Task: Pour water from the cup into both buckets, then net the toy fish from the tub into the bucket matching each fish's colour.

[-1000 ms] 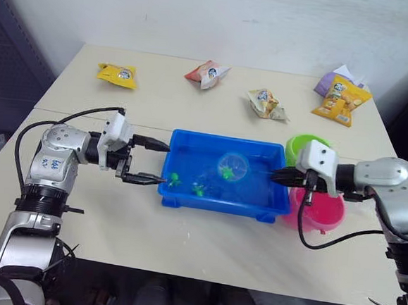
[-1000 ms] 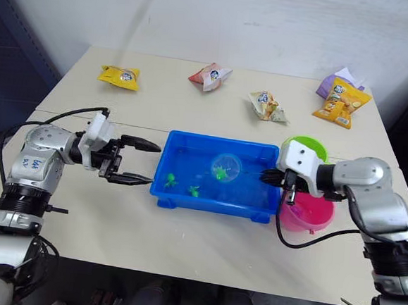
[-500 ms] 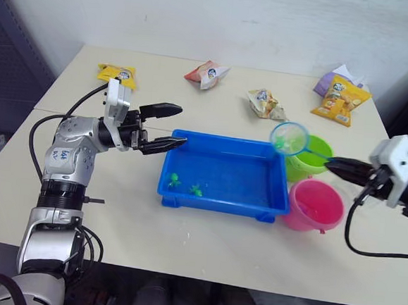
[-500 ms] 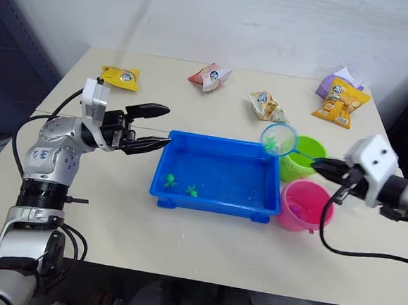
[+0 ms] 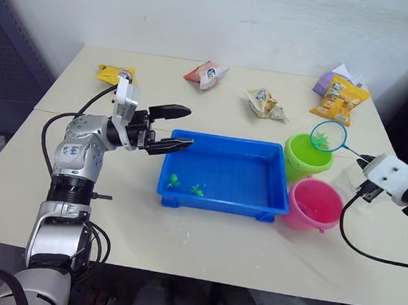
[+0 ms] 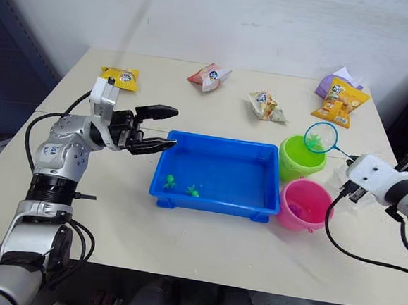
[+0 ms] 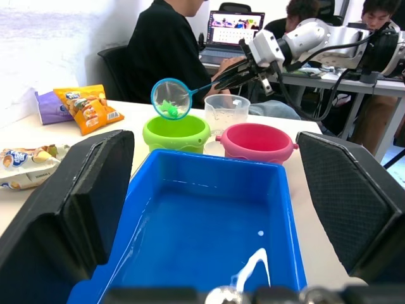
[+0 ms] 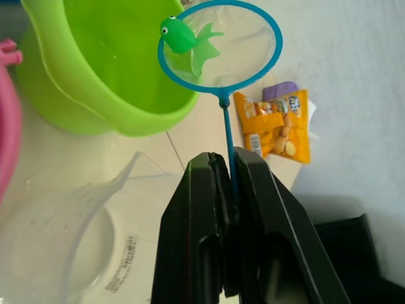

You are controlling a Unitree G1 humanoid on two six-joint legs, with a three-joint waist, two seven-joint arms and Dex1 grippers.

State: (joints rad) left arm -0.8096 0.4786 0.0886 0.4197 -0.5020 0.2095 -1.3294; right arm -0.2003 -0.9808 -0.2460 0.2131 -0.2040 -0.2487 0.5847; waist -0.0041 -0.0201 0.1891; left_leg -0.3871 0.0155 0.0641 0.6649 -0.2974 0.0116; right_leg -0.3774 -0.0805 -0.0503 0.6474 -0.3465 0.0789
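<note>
the right gripper (image 8: 229, 190) reaches in from the right side of the table with its two black fingers pinched on the thin handle of the net (image 8: 220, 45), holding the blue hoop raised over the far rim of the lime green bucket (image 5: 308, 155). one green fish (image 8: 183, 37) sits in the mesh. the left gripper (image 5: 180, 128) is stretched level over the far-left corner of the blue tub (image 5: 223, 175), its fingers spread apart and gripping nothing.

count: two buckets, the green one and a pink bucket (image 5: 316, 204) just in front of it, both at the right end of the tub. two more green fish (image 5: 188, 186) lie in the tub near its front left; something small shows inside the pink bucket, perhaps fish, but it is too faint to tell. one clear cup (image 8: 69, 240) stands just beside the buckets, under the right gripper.

five snack packets lie along the far side of the table (image 5: 181, 257): a yellow packet (image 5: 115, 73), a red and white packet (image 5: 207, 73), a pale packet (image 5: 266, 104), and an orange packet (image 5: 340, 100) leaning on a purple packet (image 5: 328, 83). in the left wrist view, people (image 7: 171, 54) sit at a desk with a laptop (image 7: 233, 31) beyond the table. nothing lies between the net and the green bucket.
</note>
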